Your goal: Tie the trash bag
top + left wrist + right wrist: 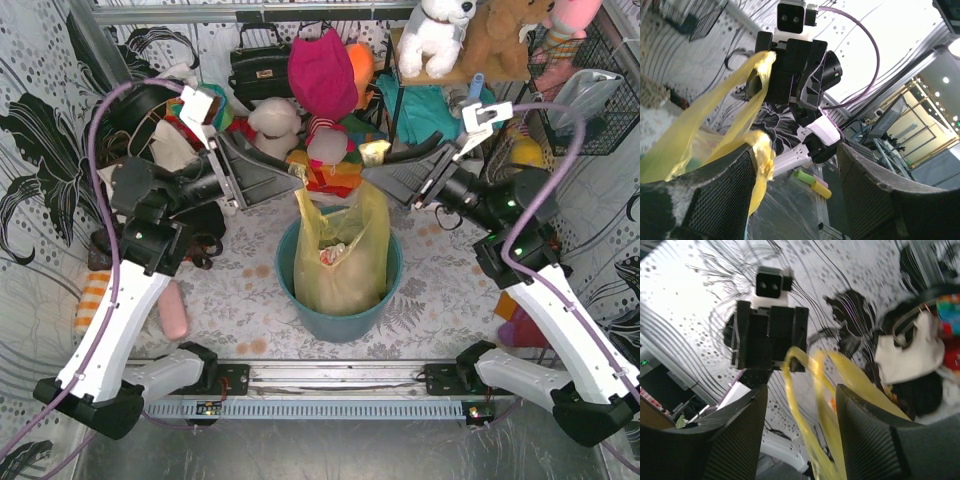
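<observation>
From above, the trash bag [345, 250] stands in the teal bin [340, 322] on the worktop [240, 290]. Its top is drawn up to the left gripper [292, 172] and the right gripper [375, 158]. In the left wrist view, the left fingers [710, 195] stand wide apart, with a yellow strip of the bag draped over one. In the right wrist view, the right fingers [735, 440] are also wide, and a strip runs up between them unclamped.
</observation>
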Robot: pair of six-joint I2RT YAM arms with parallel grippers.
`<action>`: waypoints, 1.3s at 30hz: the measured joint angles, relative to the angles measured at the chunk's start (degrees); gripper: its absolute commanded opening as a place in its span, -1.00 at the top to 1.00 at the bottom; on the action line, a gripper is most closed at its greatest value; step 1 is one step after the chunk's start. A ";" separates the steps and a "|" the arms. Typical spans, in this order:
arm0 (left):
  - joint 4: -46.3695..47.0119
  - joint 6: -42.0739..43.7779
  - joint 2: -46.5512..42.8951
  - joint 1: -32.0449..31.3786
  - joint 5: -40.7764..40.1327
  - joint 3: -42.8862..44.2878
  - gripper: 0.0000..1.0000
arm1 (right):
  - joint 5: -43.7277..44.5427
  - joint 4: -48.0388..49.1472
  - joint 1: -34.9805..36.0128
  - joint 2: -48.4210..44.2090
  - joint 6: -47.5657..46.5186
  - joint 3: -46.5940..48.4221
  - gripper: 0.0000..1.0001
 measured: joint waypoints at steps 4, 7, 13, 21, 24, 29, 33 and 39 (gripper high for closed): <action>-0.26 -0.31 -1.07 0.00 -0.04 -6.75 -0.46 | 0.46 -1.53 0.00 -1.55 0.44 -7.98 -0.20; -1.18 -0.44 -1.14 0.00 0.39 -8.70 -0.47 | 0.61 -3.89 -0.02 -1.40 0.42 -9.33 -0.13; -1.81 0.28 -2.62 0.00 2.23 -8.68 -0.48 | 0.11 -4.20 -0.02 -0.96 0.39 -8.04 -0.06; 0.57 -1.03 0.31 -3.85 2.91 -5.86 -0.47 | -2.01 -4.44 -0.02 4.83 0.42 2.56 0.00; -0.15 -1.36 4.81 -6.01 3.17 0.59 -0.46 | -2.93 -5.62 -0.02 8.48 0.20 10.99 0.08; -10.10 2.82 12.00 -5.38 2.54 20.04 -0.45 | -3.13 -9.64 -0.02 10.56 -1.14 21.53 0.17; -11.87 4.15 12.26 -3.54 2.29 27.23 -0.46 | -2.19 -11.04 0.00 8.72 -2.84 23.91 0.17; -9.75 3.85 7.98 -0.61 2.05 19.02 -0.51 | -0.13 -10.23 0.00 1.01 -3.28 13.11 0.17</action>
